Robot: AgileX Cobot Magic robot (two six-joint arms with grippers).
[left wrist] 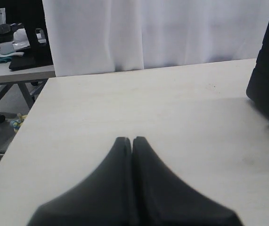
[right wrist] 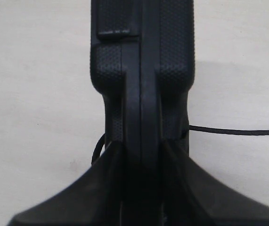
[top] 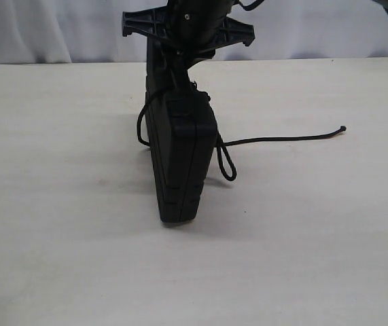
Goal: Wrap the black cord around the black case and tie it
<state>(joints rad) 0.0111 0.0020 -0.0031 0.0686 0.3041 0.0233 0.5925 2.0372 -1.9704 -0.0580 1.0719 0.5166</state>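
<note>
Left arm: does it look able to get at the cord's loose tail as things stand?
Probably not directly: the black cord's tail lies beyond the black case, which the right gripper holds upright in between. The left gripper is also shut.

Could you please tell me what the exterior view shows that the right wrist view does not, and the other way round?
Only the exterior view shows the whole black case held upright, the black cord looping beside it, and the cord's free end trailing across the table. Only the right wrist view shows up close the right gripper shut on the case's narrow edge, straddling its seam, and the shell's pebbled texture. Both show the case, some cord and the pale table.
</note>
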